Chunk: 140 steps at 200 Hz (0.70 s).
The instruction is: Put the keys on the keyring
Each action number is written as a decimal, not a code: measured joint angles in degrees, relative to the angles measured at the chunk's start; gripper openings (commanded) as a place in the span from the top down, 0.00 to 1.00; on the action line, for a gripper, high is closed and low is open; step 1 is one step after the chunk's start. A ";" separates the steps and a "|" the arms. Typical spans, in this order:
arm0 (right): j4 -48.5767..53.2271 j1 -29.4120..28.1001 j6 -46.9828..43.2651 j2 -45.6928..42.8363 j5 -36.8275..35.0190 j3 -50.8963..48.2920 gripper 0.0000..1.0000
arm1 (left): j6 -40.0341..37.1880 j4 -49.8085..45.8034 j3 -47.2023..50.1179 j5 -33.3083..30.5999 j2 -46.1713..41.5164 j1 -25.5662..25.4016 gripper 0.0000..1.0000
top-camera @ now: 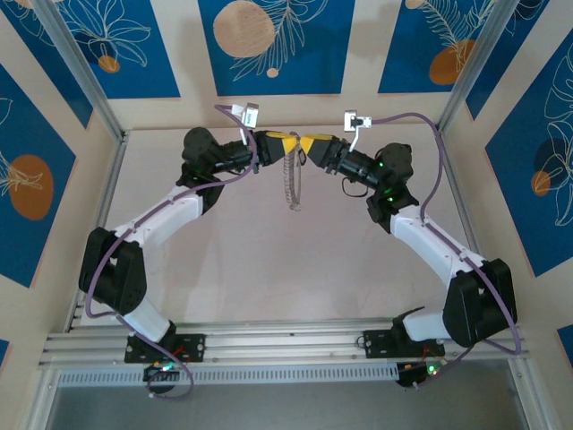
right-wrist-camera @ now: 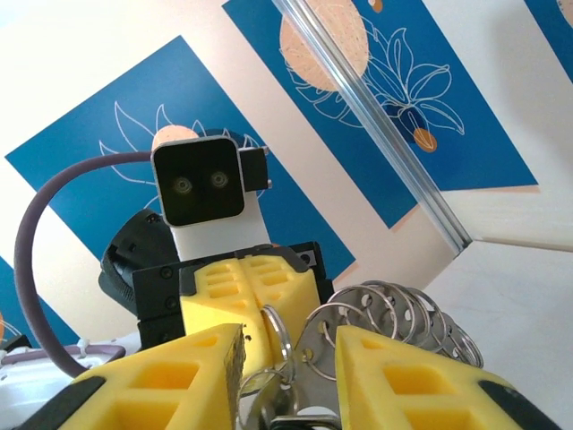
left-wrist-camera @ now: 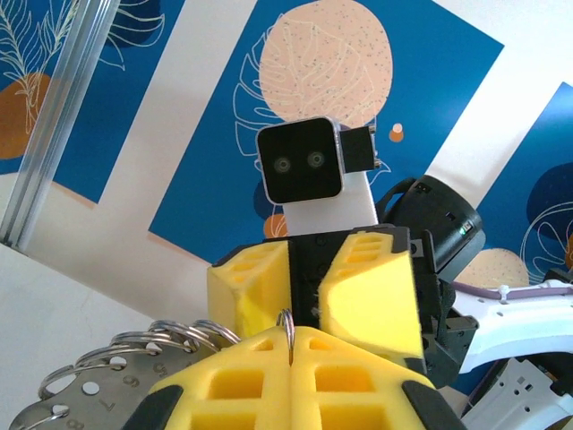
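**Item 1, left end effector** (left-wrist-camera: 288,348): we record its 2 yellow fingers pressed together at the bottom centre of the left wrist view. They nip a thin wire ring of the keyring (top-camera: 291,179), which stands up from the seam between them.

**Item 2, right end effector** (right-wrist-camera: 288,372): we record its 2 yellow fingers parted at the bottom of the right wrist view, with a plain gap between them. Wire rings of the keyring lie in that gap, and we see neither finger pressing on them.

**Item 3, keyring:** in the top external view it hangs as a silvery, bumpy-edged strand at the upper centre of the frame, from the spot where the 2 end effectors meet tip to tip. Whether its lower end touches the tabletop (top-camera: 224,269) we cannot tell. In the left wrist view a row of its rings fans out at the lower left, with pale plates stamped with characters.

**Item 4, keys:** we cannot tell them apart from the metal bunched between the right fingers, bottom centre of the right wrist view
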<state>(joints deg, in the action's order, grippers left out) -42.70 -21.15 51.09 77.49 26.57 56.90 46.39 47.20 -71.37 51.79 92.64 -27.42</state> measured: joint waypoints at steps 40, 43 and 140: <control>-0.20 -0.02 0.42 1.18 0.22 1.18 0.75 | 0.26 0.39 0.00 0.00 0.04 -0.04 1.00; -0.22 -0.02 0.42 1.27 0.22 1.27 0.76 | 0.26 0.39 0.00 0.00 0.04 -0.04 1.00; -0.79 -0.28 0.83 1.64 1.53 2.12 0.86 | 1.14 0.42 0.00 -0.42 0.11 -0.11 1.00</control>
<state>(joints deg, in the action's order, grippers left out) -43.48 -21.43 51.92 79.13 28.10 59.02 47.53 47.62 -71.37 51.37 92.75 -27.53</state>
